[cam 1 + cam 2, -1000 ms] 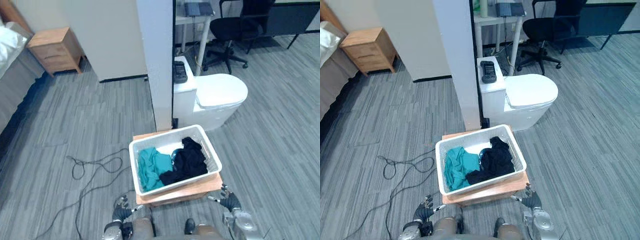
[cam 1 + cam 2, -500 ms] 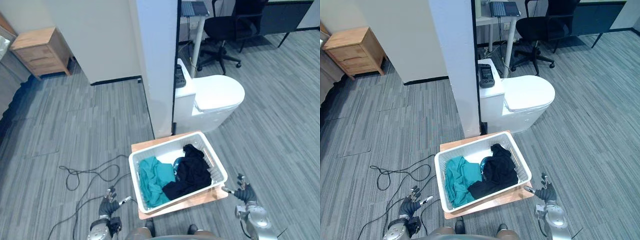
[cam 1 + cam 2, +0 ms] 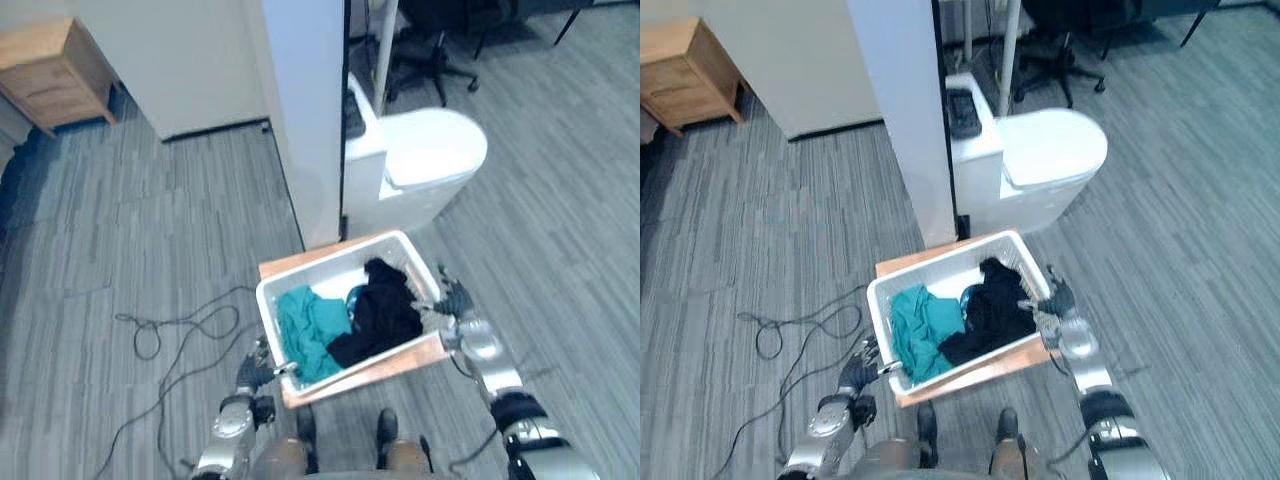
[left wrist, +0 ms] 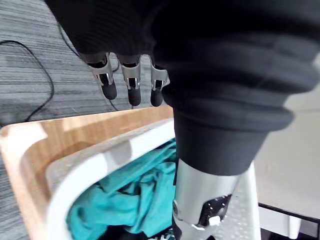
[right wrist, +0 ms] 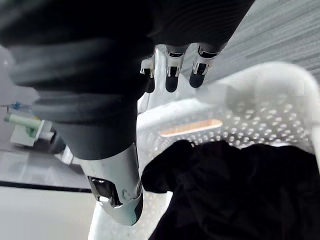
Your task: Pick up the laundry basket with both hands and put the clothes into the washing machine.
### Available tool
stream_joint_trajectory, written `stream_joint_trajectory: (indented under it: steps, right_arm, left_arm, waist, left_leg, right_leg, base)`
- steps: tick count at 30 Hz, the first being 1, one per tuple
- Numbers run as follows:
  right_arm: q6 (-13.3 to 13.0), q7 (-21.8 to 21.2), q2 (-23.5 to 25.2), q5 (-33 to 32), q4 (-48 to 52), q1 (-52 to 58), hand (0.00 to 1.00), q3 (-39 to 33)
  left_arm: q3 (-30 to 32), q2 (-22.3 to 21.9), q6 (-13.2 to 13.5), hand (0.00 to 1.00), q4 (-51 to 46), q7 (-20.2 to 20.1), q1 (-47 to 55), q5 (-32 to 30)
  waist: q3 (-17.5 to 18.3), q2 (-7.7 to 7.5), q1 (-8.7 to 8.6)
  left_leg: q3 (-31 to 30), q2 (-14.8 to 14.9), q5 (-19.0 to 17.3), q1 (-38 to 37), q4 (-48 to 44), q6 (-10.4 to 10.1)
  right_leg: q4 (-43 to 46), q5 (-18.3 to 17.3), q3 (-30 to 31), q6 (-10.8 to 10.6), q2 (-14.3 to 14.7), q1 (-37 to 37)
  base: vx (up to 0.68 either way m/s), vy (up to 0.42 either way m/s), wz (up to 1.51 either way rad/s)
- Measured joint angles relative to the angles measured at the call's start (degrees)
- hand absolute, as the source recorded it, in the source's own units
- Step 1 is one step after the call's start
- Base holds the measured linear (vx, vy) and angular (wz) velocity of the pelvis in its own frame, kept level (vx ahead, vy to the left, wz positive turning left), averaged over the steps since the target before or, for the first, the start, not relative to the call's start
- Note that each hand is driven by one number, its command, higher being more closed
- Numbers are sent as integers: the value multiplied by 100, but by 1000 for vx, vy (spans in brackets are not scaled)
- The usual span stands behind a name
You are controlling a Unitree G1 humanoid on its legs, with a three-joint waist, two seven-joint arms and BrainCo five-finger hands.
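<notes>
Basket [image 3: 333,262] on wooden stand [image 3: 400,362], teal cloth [image 3: 308,325] and black cloth [image 3: 385,310] inside; left hand [image 3: 255,372] at 8 o'clock, right hand [image 3: 455,300] at 3, both spread wide.

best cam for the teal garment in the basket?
Left eye view: the teal garment lies whole, unblocked, in the white basket beside the black clothes. Right eye view matches. Left wrist view: close, but partly behind the left hand. Right wrist view faces the black clothes.

Silver-grey arms, dark ribbed wrist covers, left hand [image 3: 255,372] and right hand [image 3: 456,303] silver-fingered (dark tips)
</notes>
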State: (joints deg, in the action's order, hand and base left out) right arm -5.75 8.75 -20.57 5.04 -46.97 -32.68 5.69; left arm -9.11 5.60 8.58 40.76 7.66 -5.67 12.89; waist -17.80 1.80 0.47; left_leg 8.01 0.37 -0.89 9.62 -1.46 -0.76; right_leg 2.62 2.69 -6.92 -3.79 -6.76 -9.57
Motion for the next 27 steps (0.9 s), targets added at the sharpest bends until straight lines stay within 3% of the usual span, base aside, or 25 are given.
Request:
stream_joint_trajectory:
  steps: [1, 5, 6, 17, 21, 22, 27]
  right_arm:
    - [38, 10, -203, 16, -330, -491, 0, 119]
    - [185, 45, -361, 75, -1004, -1309, 0, 364]
    - [196, 111, -380, 121, -1085, -1410, 100, 384]
    - [210, 140, -721, -3, -987, -1656, 100, 566]
    - [197, 183, -740, -275, -347, -1085, 100, 460]
    - [197, 236, -683, -334, -174, -847, 100, 328]
    - [184, 288, -373, -561, 580, 93, 100, -119]
  left_arm:
    - [-27, -11, -5, 100, 132, 29, -290, 2]
    - [-161, -25, 50, 100, 303, 125, -886, 59]
    - [-206, -15, 83, 100, 305, 126, -976, 101]
    - [-392, 135, 190, 100, 152, 403, -1576, 697]
    - [-369, 280, 138, 100, -172, 525, -1510, 796]
    - [-365, 310, 127, 100, -349, 571, -1465, 797]
    - [-314, 417, 127, 100, -1274, 636, -786, 796]
  waist:
    - [-172, 24, 22]
    - [-439, 99, 43]
    - [-487, 115, 45]
    - [-532, 148, 41]
    - [-609, 148, 35]
    - [-611, 145, 46]
    - [-610, 143, 32]
  left_leg:
    - [-3, -7, 14, 202, -45, 22]
    - [-60, -7, 206, 508, -11, 38]
    - [-87, -10, 232, 512, 7, 35]
    - [-349, 16, 452, 742, 165, 30]
    - [-348, 28, 529, 740, 167, -77]
    - [-346, 27, 661, 739, 171, -268]
    - [-333, 27, 683, 447, 303, -297]
  right_leg:
    - [48, 16, -15, 23, -18, -195]
    - [72, 77, -78, 29, -33, -485]
    - [86, 111, -99, 72, -35, -489]
    - [138, 121, -368, 82, -29, -690]
    - [129, 96, -370, 88, -18, -683]
    - [125, 96, -380, 90, -21, -661]
    - [100, 83, -357, 109, 6, -439]
  base:
    - [-232, 52, 9]
    - [-134, 26, 11]
    - [-41, 26, 16]
    - [40, -7, 11]
    - [71, -12, 1]
    - [64, -18, 5]
    - [70, -10, -4]
